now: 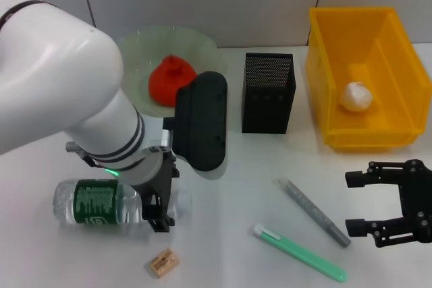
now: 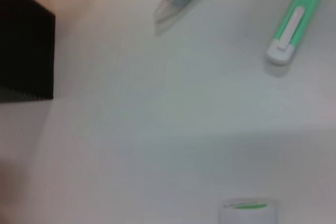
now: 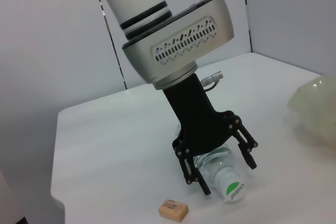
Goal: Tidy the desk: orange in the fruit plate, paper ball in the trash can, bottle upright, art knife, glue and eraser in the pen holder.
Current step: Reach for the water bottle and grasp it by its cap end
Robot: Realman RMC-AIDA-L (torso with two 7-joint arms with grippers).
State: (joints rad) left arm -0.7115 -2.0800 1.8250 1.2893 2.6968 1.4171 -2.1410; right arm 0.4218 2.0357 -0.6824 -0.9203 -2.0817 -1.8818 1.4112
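The left hand (image 3: 218, 169) straddles the cap end of the bottle (image 1: 98, 204) lying flat on the worktop (image 1: 236, 200), fingers spread and not yet clamped. A grip this near the cap could let the round bottle roll or swing out during uprighting. The right hand (image 1: 391, 202) waits open, well apart.

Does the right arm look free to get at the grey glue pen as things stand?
Probably yes. The right gripper sits open just beside the glue pen, which lies flat on bare table with nothing between them. The green art knife lies close by but apart.
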